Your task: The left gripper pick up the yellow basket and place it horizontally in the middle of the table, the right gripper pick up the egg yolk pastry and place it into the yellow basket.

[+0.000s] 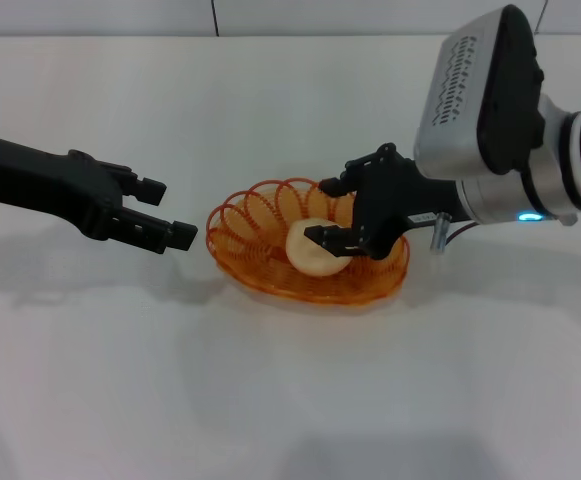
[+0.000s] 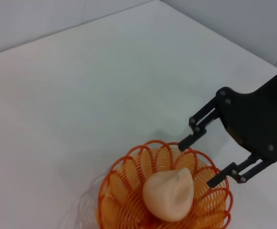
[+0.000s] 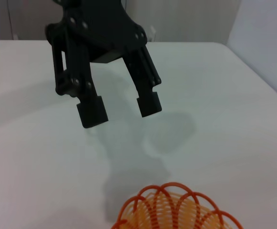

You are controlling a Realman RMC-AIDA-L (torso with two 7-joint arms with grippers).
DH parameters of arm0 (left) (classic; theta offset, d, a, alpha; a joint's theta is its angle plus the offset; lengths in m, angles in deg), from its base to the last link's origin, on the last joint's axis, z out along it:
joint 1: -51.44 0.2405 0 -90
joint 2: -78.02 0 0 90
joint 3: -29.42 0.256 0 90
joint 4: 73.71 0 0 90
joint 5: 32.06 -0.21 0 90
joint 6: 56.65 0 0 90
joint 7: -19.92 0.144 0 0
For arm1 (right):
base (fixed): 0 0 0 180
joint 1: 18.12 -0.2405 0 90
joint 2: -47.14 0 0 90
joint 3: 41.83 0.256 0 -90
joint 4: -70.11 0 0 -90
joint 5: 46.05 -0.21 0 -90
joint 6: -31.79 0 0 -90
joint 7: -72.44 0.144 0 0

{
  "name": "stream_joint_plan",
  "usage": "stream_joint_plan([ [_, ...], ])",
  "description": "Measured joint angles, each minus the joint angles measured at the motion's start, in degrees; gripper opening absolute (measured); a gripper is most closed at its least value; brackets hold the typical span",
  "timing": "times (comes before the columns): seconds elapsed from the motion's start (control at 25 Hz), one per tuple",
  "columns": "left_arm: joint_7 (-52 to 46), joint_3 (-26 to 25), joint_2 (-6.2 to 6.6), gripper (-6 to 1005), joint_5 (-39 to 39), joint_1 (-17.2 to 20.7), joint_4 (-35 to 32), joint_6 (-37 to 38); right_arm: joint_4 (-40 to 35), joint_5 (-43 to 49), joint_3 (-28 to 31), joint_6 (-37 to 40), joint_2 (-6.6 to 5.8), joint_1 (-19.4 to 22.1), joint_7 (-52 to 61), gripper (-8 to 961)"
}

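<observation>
Black fingers (image 1: 181, 236); striped wrist segment (image 1: 580, 160) with lit ring.

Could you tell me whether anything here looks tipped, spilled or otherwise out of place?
Nothing stands out. The yellow basket sits flat on the table, with the egg yolk pastry inside it; the open right gripper hovers over it, and the open left gripper hangs beside the basket.

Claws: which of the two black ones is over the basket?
The right gripper, open above the egg yolk pastry in the yellow basket; the left gripper hovers beside it.
</observation>
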Motion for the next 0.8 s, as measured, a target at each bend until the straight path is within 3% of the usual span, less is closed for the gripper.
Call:
stream_joint_plan([
  [0.16,0.1,0.0,0.05,888,0.0,0.0,0.0,0.0,-2.1,0.1,0.7,0.5,-0.10,1.6,0.0,482],
  [0.36,0.3,0.0,0.11,888,0.0,0.1,0.0,0.0,-3.8,0.1,3.6,2.4,-0.11,4.0,-0.4,677],
  [0.64,1.1,0.0,0.15,888,0.0,0.8,0.0,0.0,-5.0,-2.3,10.2,5.2,-0.21,8.5,-2.1,861],
  [0.8,1.9,0.0,0.22,888,0.0,1.3,0.0,0.0,-4.3,-5.7,13.4,6.6,-0.31,11.0,-5.9,860],
])
